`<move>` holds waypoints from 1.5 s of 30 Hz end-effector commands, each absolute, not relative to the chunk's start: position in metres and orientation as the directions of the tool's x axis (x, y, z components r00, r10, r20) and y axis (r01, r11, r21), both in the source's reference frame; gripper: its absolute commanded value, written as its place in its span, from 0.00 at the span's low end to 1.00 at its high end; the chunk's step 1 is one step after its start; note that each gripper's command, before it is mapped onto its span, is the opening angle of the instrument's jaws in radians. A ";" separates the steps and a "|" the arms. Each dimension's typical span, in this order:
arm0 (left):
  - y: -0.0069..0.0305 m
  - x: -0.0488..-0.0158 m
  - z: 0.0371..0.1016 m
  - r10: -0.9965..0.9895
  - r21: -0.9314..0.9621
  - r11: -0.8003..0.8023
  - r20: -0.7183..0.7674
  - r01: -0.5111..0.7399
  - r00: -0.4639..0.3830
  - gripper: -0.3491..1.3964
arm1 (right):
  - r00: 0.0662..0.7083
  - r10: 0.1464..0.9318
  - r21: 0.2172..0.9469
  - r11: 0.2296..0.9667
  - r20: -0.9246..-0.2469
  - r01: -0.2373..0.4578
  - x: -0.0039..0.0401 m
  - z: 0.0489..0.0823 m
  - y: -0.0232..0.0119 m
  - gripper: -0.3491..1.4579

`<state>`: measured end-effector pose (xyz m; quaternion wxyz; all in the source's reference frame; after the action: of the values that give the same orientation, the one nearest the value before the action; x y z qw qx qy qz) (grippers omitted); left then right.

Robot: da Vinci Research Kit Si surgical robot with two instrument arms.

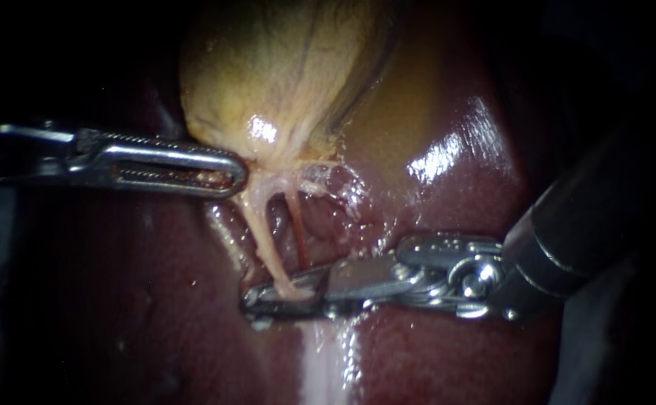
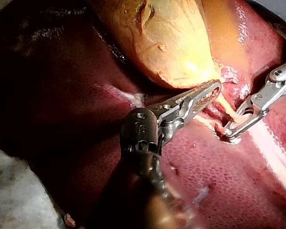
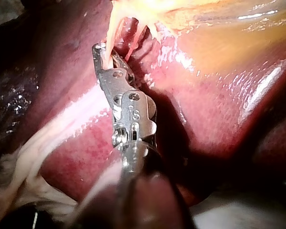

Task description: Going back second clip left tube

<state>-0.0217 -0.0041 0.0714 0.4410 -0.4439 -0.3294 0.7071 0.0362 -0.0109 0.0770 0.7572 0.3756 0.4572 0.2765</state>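
Observation:
The yellow gallbladder [image 1: 283, 67] lies on the dark red liver [image 1: 455, 150]. Two tubes hang from its neck: a pale left tube [image 1: 268, 240] and a thin reddish right tube [image 1: 299, 232]. My left instrument [image 1: 230, 174] comes in level from the left, its jaws shut on tissue at the gallbladder's neck; its tip [image 2: 214, 88] presses under the gallbladder [image 2: 171, 38]. My right instrument [image 1: 264, 301] reaches in from the right. Its slim jaws are closed around the left tube's lower end, tips meeting beyond it. The right wrist view shows that tube [image 3: 112, 28] entering the jaws [image 3: 101, 50]. No clip can be made out.
A pale glistening band of tissue [image 1: 324, 367] runs down the liver below the right instrument's jaws. The liver surface is wet with bright glare [image 1: 447, 154] to the right of the tubes. The right instrument's wide dark shaft [image 1: 590, 225] fills the right side.

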 end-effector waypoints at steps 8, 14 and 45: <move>-0.0042 -0.0217 0.0714 0.916 -0.857 -0.394 -0.337 -0.331 -0.217 0.00 | 0.429 0.762 0.822 0.565 -0.485 -0.075 0.0362 0.0770 -0.0109 0.00; -0.0042 -0.0216 0.0714 0.916 -0.857 -0.394 -0.337 -0.331 -0.217 0.00 | 0.393 0.752 0.810 0.586 -0.529 -0.031 0.0372 0.0769 -0.0106 0.40; -0.0043 -0.0213 0.0714 0.916 -0.858 -0.395 -0.337 -0.329 -0.218 0.00 | 0.386 0.675 0.734 0.679 -0.629 0.009 0.0312 0.0734 -0.0084 0.47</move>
<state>-0.0212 -0.0043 0.0714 0.4401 -0.4440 -0.3301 0.7073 0.0308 -0.0082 0.0730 0.7620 0.3353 0.5104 0.2157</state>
